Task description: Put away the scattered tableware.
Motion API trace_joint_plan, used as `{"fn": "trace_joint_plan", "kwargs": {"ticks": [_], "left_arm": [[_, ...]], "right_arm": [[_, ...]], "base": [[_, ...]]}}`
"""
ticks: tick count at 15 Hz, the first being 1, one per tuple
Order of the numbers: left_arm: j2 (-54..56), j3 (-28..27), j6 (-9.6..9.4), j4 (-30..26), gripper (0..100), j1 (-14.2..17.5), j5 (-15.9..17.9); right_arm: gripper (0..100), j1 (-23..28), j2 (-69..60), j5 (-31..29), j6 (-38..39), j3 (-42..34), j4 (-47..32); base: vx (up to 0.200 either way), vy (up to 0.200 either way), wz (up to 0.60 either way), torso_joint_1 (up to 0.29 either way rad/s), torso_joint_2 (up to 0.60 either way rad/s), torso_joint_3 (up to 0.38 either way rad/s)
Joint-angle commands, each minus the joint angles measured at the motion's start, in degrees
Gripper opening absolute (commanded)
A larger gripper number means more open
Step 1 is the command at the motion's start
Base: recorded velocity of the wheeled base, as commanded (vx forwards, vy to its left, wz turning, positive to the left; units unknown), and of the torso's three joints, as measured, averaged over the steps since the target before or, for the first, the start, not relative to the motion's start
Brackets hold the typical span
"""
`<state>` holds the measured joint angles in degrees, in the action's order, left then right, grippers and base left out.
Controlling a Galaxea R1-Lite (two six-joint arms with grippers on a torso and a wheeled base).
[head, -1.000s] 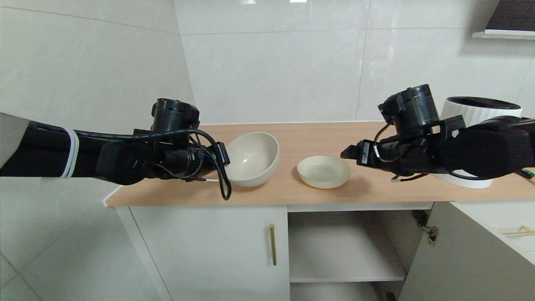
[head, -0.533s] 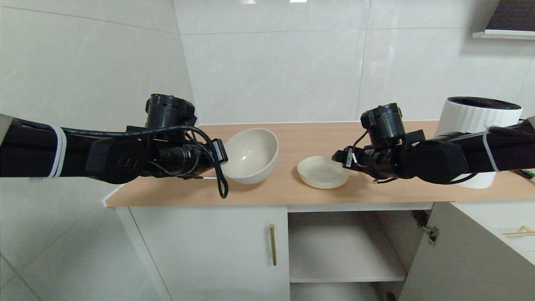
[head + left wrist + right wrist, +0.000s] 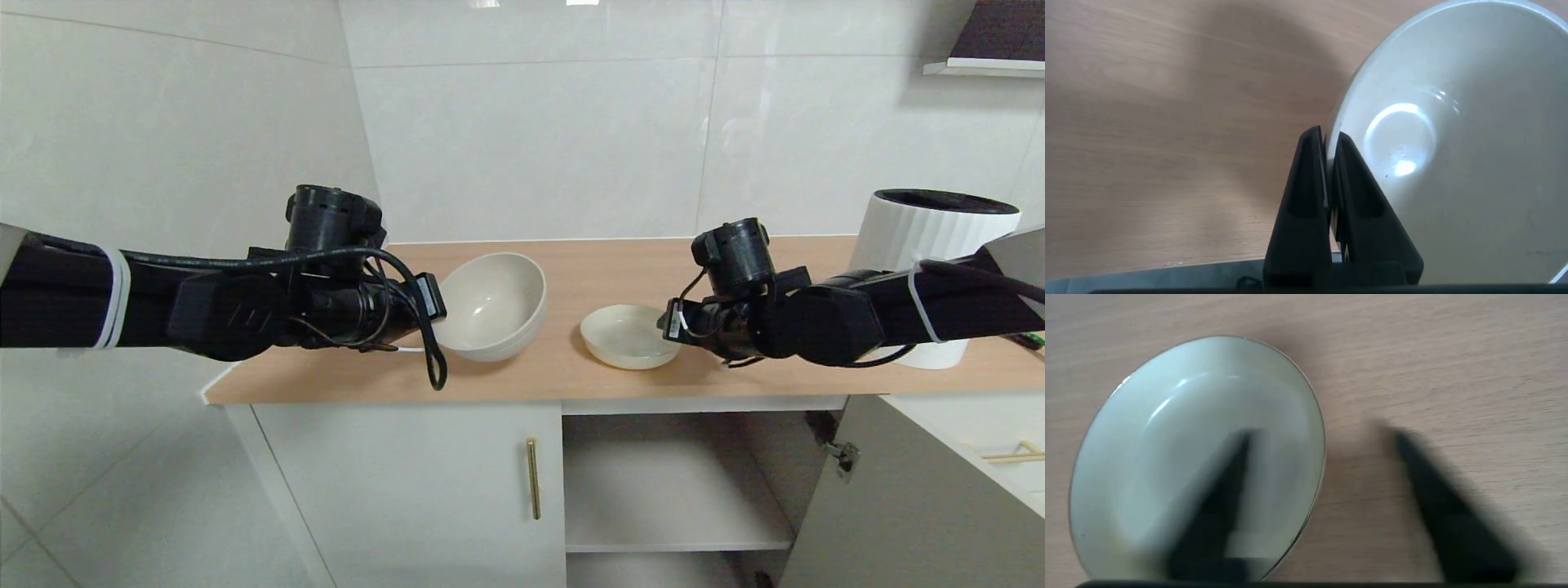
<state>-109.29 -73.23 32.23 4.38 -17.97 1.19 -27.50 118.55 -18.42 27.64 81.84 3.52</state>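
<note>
A large white bowl [image 3: 496, 305] is tilted on the wooden counter [image 3: 571, 377], its opening turned up and to the left. My left gripper [image 3: 437, 314] is shut on the bowl's left rim. In the left wrist view the two fingers [image 3: 1308, 175] pinch the thin edge of the bowl [image 3: 1454, 122]. To the right lies a small shallow cream dish [image 3: 629, 335]. My right gripper [image 3: 671, 322] is open at the dish's right edge. In the right wrist view, one finger [image 3: 1218, 502] is over the dish [image 3: 1167, 457] and the other is outside its rim over the counter.
A white ribbed container [image 3: 939, 229] stands at the counter's right end, behind my right arm. Below the counter, the right cupboard is open, showing a bare shelf [image 3: 669, 490], and its door [image 3: 898, 506] swings out to the right. The left door with a gold handle [image 3: 532, 478] is closed.
My right arm has dropped and moved left, bringing its open gripper down to the small dish's right edge. The left gripper and bowl rose very slightly.
</note>
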Motion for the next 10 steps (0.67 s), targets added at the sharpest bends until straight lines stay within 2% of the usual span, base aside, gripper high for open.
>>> {"fn": "trace_joint_plan", "kwargs": {"ticks": [1,10], "left_arm": [[0.1,0.1,0.02,0.0,0,-0.2,0.0],[1.4,0.5,-0.06,-0.1,0,-0.2,0.0]], "right_arm": [[0,-0.1,0.2,0.1,0.0,0.0,0.0],[0,-0.3,-2.4,0.6,0.0,-0.5,-0.5]], "base": [[0.000,0.000,0.00,0.000,0.00,0.000],[0.000,0.000,0.00,0.000,0.00,0.000]]}}
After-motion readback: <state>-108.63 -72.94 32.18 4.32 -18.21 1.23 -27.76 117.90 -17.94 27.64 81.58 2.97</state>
